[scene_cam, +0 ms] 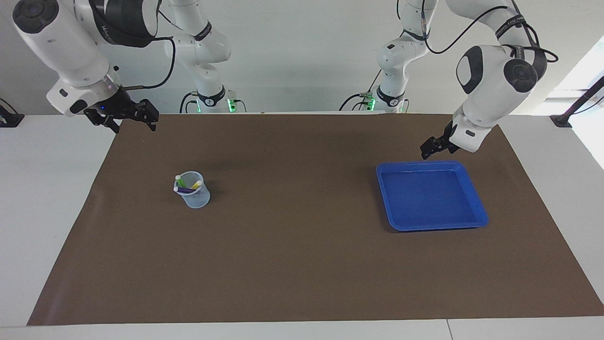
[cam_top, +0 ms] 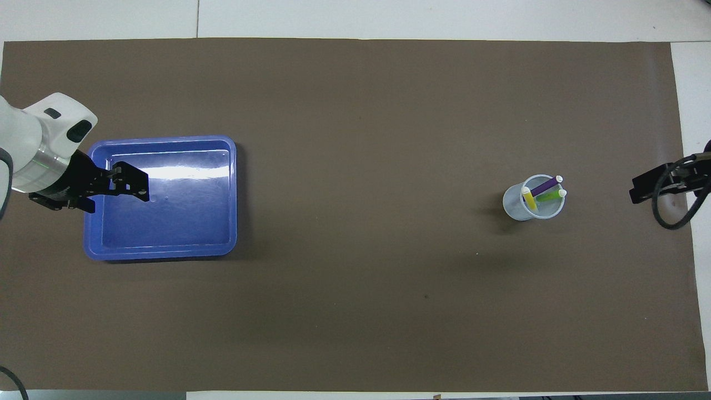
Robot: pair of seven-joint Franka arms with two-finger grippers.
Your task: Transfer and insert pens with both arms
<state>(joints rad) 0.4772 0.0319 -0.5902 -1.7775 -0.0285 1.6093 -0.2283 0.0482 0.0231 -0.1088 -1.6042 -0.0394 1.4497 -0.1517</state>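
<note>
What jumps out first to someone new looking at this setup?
The bright blue tray, bare inside, sits on the brown mat toward the left arm's end, with the left pincer open in the air by its robot-side edge. Toward the right arm's end stands a clear cup holding the yellow, purple and green pens; the right pincer hangs open over the mat's edge.
</note>
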